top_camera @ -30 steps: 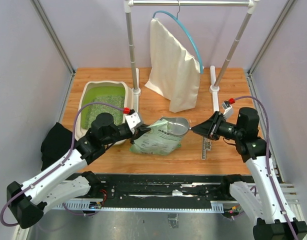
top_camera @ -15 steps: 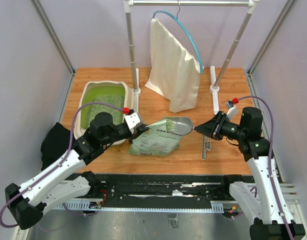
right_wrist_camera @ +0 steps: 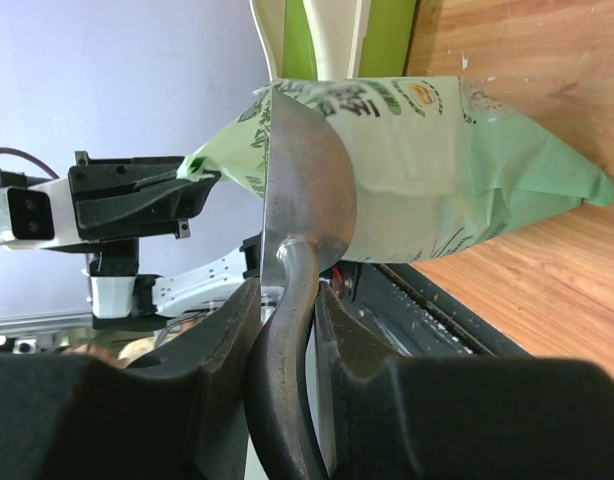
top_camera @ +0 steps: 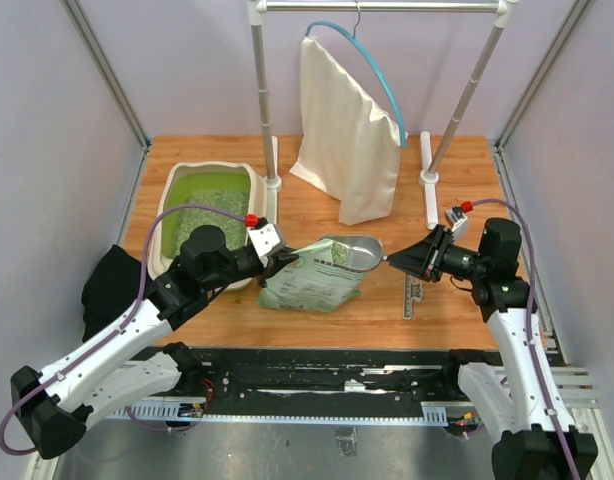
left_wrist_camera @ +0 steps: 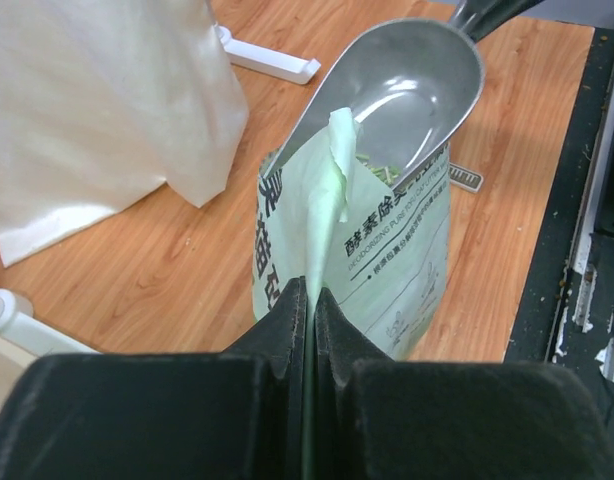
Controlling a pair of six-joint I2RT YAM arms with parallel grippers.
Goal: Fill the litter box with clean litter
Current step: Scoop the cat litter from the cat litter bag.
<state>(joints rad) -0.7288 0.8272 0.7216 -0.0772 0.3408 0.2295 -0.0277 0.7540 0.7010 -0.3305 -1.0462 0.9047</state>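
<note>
While my left gripper (left_wrist_camera: 309,300) is pinching the bag (left_wrist_camera: 397,260), my right gripper (right_wrist_camera: 287,330) is clamping the scoop (right_wrist_camera: 307,190) ahead at its mouth; digging deeper is likely coming next.

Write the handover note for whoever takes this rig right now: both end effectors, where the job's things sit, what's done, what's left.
The left end effector is shut on the torn top edge of the green bag, holding its mouth up.
The right end effector is shut on the handle of the scoop; the bowl sits at the bag's mouth and has a little green litter in its front end.
The litter box sits left of the bag.
Done: some litter lies in the box; bare green floor shows at its far end.
Left: load the scoop, carry it over, tip it, probably repeat.
</note>
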